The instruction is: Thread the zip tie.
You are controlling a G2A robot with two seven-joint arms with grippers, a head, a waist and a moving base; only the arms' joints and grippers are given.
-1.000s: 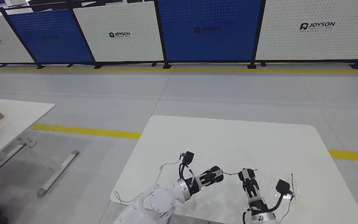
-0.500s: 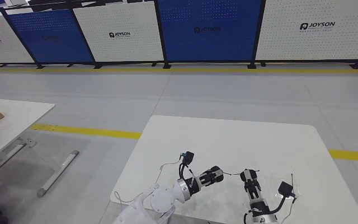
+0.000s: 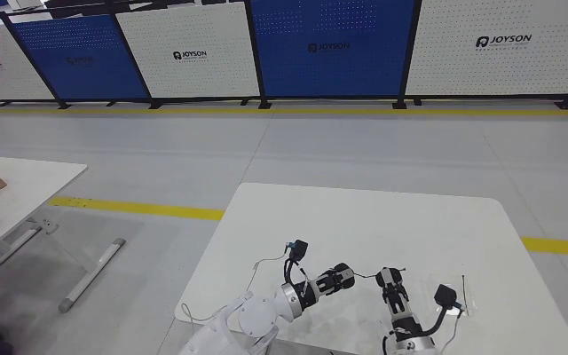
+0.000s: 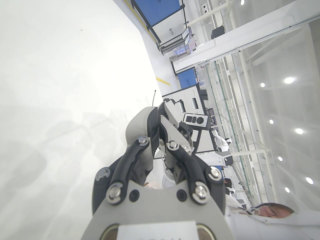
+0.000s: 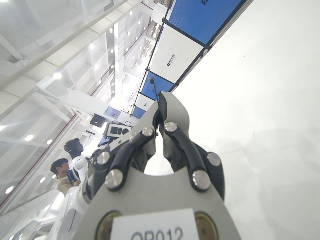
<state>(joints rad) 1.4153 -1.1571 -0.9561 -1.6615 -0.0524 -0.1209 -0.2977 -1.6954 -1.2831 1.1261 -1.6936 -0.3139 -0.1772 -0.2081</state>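
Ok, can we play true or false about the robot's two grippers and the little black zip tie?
1. The right gripper is shut on the zip tie. True.
2. The table is blue. False: it is white. The blue panels stand on the floor behind it.
3. The left gripper is wide open. False: it is shut, and a thin black strap pokes out past its fingertips.
4. The zip tie's square head sticks out beyond the right gripper's fingertips. True.
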